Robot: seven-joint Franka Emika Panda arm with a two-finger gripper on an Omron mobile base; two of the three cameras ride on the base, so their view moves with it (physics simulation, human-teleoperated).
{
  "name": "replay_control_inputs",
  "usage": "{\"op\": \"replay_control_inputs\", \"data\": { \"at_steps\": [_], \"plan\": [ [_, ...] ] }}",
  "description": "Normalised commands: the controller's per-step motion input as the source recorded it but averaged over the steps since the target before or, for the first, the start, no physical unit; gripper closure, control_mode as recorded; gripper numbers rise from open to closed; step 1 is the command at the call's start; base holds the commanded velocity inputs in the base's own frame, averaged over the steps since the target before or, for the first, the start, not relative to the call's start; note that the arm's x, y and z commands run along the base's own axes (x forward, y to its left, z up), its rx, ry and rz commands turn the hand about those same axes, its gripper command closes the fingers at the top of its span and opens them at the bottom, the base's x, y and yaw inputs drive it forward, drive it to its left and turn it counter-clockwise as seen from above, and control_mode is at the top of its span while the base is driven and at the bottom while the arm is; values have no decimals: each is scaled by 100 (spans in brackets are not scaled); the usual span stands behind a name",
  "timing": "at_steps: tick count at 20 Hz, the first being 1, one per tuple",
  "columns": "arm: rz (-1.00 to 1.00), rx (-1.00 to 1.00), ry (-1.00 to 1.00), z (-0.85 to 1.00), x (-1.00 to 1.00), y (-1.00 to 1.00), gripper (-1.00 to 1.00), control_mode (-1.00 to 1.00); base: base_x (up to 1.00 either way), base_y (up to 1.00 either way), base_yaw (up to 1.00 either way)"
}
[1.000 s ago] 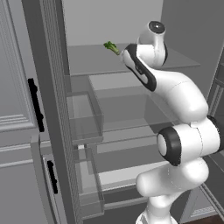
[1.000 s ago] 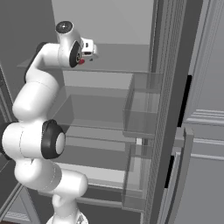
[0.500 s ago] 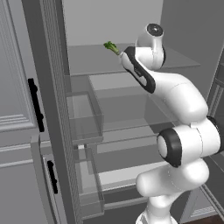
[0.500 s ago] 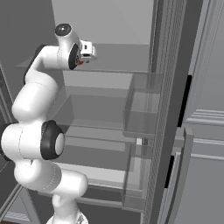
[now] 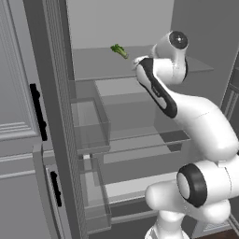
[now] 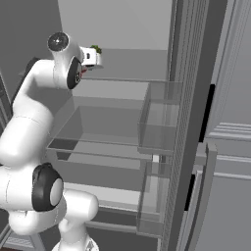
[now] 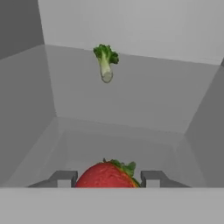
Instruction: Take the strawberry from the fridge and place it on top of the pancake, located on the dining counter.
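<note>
Arm's stretched up into the open fridge, wrist bent over the top glass shelf. The gripper has its jaws pulled in narrow around the strawberry, seen up close in the hand view. A leafy green vegetable lies farther back, open shelf between.

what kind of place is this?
Likely a kitchen, at an open fridge: pale interior with clear glass shelves, a small green leafy vegetable on the top shelf, a red strawberry between the hand's fingertips.
</note>
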Motion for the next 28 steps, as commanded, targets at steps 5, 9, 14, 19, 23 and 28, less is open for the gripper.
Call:
{"op": "replay_control_inputs", "data": {
  "at_steps": [5,9,14,19,23,28],
  "plan": [
    [0,11,-2,1,-100,0,100,-100,0,0,0],
    [0,9,0,2,-100,0,100,-100,0,0,0],
    [0,7,0,0,-100,0,100,-100,0,0,0],
    [-1,2,0,0,-100,-1,100,-100,0,0,0],
    [0,1,0,0,-100,0,100,-100,0,0,0],
    [0,0,3,-14,-78,0,100,-100,0,0,0]
  ]
}}
